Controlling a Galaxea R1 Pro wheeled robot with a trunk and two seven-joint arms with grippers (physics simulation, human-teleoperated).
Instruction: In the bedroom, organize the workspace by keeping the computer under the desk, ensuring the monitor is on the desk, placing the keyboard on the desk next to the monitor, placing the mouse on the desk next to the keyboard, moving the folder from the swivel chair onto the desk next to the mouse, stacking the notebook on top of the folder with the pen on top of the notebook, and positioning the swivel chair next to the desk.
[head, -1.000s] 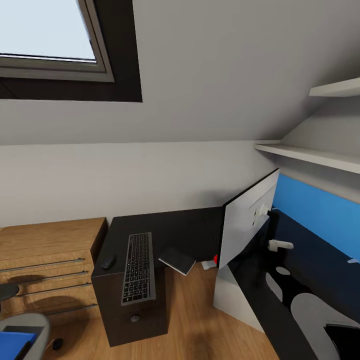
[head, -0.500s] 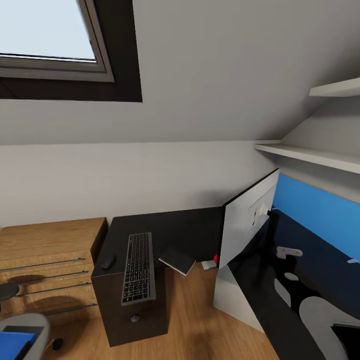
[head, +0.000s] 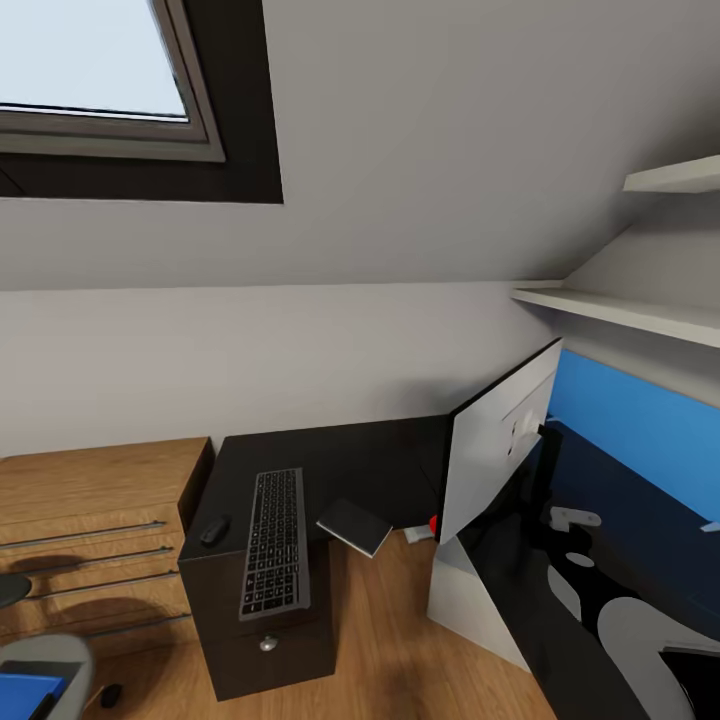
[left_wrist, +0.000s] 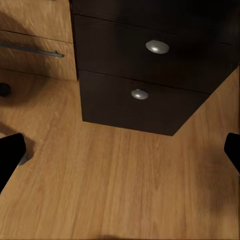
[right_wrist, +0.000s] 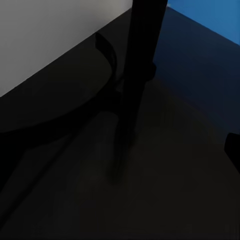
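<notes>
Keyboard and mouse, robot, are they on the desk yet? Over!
Left gripper open over bare floor. Keyboard and mouse side by side on desk, notebook overhanging its edge. Folder off the desk.

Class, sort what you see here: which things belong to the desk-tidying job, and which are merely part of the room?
Belong to the job:
desk
keyboard
mouse
notebook
monitor
folder
swivel chair

Merely part of the room:
wooden drawer chest
window
wall shelves
blue wall panel
</notes>
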